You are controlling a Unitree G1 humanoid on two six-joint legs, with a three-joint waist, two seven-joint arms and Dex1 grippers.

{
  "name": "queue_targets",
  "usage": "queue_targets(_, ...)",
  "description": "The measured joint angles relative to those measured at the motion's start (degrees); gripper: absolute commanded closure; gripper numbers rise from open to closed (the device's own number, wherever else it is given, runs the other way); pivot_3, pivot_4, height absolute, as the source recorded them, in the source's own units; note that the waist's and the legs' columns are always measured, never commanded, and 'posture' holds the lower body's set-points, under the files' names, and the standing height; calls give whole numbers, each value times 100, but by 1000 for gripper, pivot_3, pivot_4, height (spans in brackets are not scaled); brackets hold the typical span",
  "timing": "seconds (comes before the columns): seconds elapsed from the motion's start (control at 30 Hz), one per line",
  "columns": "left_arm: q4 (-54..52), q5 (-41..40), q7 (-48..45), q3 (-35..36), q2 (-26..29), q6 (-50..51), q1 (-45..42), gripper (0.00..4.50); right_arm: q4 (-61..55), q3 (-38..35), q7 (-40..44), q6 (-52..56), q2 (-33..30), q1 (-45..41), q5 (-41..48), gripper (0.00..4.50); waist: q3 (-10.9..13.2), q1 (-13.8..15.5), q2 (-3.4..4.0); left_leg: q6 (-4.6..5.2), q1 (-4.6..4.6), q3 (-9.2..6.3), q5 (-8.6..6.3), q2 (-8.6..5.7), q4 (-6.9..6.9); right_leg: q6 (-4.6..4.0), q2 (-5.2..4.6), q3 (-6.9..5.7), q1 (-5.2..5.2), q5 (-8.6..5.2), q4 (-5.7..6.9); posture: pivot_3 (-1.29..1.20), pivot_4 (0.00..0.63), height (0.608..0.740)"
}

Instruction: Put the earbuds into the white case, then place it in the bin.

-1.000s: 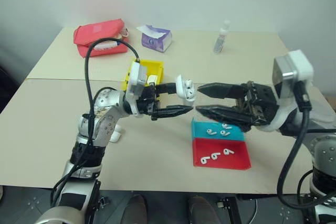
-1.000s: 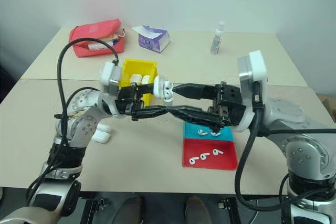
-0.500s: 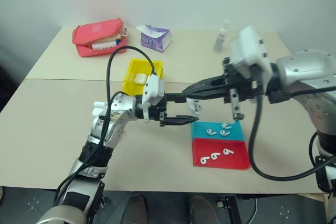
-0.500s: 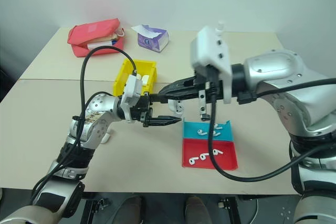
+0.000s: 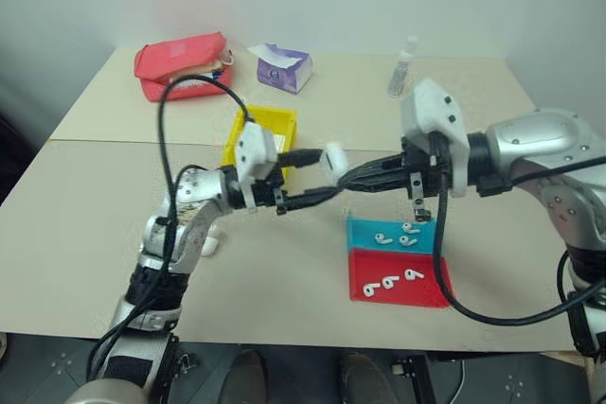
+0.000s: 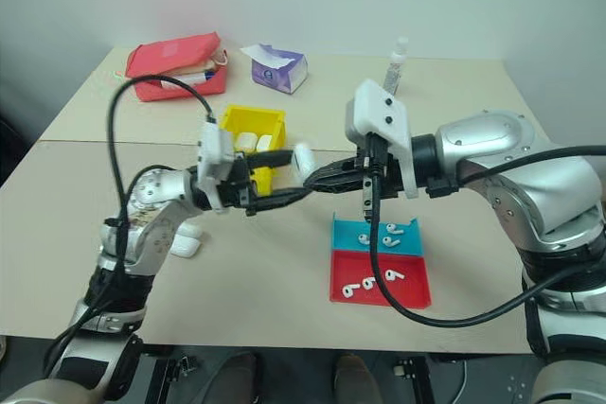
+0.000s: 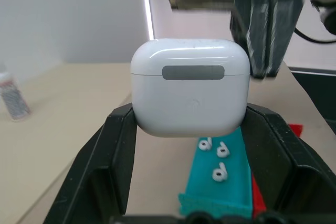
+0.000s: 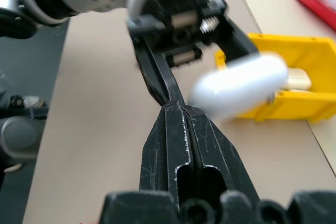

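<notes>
Left gripper [image 5: 305, 179] jaws clamp white case [image 7: 189, 86], lid shut, aloft above surface [image 5: 85, 215]. Right gripper [image 8: 185, 109] jaws clenched empty beside case, having just pushed lid shut. Earbuds [image 6: 376, 237] wait in teal tray [image 6: 409, 247].

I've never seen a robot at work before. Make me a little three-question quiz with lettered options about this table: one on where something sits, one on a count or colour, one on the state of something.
1. Where is the red tray relative to the teal tray?
A. Directly on the near side of it
B. Behind the yellow bin
C. On the pink pouch

2. How many earbuds lie in the red tray?
A. One
B. Three
C. Six

3. What state is the white case in?
A. Lying open on the table
B. Lid closed, clamped in the left gripper
C. Resting in the yellow bin

Answers: 1 A, the two trays adjoin, red nearer the robot. 2 B, three white earbuds show on the red. 3 B, the left wrist view shows the shut lid between the black fingers.
</notes>
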Motion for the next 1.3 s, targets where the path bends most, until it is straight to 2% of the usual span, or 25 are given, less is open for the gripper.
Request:
queue_targets(0.17, -277, 189, 1141, 214, -229, 239, 182, 1778, -248, -885, -676, -264, 638, 700, 236, 4483, 0, 27, 0, 0, 1, -3, 0, 0, 6, 0, 0, -1, 2, 1, 6, 0, 150, 740)
queue_targets(0.23, -228, 572, 2079, 318, -538, 418, 134, 1778, -497, -1174, -1016, -407, 779, 1054, 212, 4483, -1, 70, -1, 0, 8, -7, 0, -1, 7, 1, 0, -3, 13, 1, 3, 0, 150, 740)
queue_targets(0.4, 528, 1599, 4193, 490, -1127, 974, -345, 1778, -812, -1123, -1851, -368, 1048, 1566, 59, 4483, 0, 95, -2, -1, 7, -7, 1, -4, 10, 1, 1, -3, 10, 1, 10, 0, 150, 740)
queue_targets(0.53, 1111, 1891, 4924, 495, -1334, 1724, -855, 1778, -1147, -784, -2280, -275, 1154, 1569, -70, 4483, -1, 74, -1, -1, 5, -8, 0, -5, 4, 2, 1, -3, 8, 1, 3, 0, 150, 740)
queue_targets(0.63, 1570, 2082, 4992, 329, -1330, 1720, -967, 1778, -1220, -473, -2480, -232, 1025, 1566, -396, 4483, -1, 85, -1, -2, 4, -8, 1, -5, 0, 1, 0, -4, 5, 1, 0, 0, 150, 740)
queue_targets(0.7, 2075, 2271, 5003, 178, -1267, 1711, -1120, 1045, -1222, -293, -2565, -213, 925, 1563, -614, 4500, -1, 88, -1, -3, 3, -8, 2, -6, 1, 1, 0, -5, 5, 1, 1, 0, 150, 740)
queue_targets(0.8, 2373, 2451, 4978, 77, -1129, 1712, -1235, 173, -1251, -210, -2611, -213, 909, 1583, -726, 4500, 0, 85, -2, -3, 2, -8, 2, -6, 0, 1, 0, -5, 4, 1, -1, 0, 150, 740)
queue_targets(0.83, 2391, 2481, 4954, 78, -1095, 1707, -1257, 77, -1268, -210, -2619, -213, 906, 1599, -744, 4500, -1, 83, -2, -3, 2, -8, 1, -6, -2, 1, 0, -5, 4, 1, -2, 0, 150, 740)
queue_targets(0.97, 2323, 2427, 4750, 158, -911, 1499, -1286, 77, -1340, -213, -2620, -213, 903, 1685, -779, 4500, 0, 83, -2, -4, 1, -8, 2, -6, -3, 1, 0, -6, 4, 1, -1, 0, 150, 740)
queue_targets(1.1, 1637, 2011, 4169, 576, -524, 1163, -1111, 77, -1419, -227, -2586, -216, 869, 1797, -778, 4500, -1, 58, -1, -5, 3, -7, 2, -5, -6, 1, 0, -4, 3, 1, -1, 0, 150, 740)
queue_targets(1.23, 743, 1421, 3100, 869, 128, 910, -360, 77, -1468, -225, -2540, -407, 958, 2030, -842, 4500, -2, 45, 1, -10, 5, -6, 5, -4, -6, 1, -1, -4, 4, 1, 1, 0, 150, 740)
queue_targets(1.3, 266, 976, 2299, 945, 666, 961, 296, 77, -1478, -245, -2453, -523, 955, 2261, -837, 4500, -2, 22, 1, -10, 6, -5, 5, -3, -7, 1, -1, -4, 4, 1, 1, 0, 150, 740)
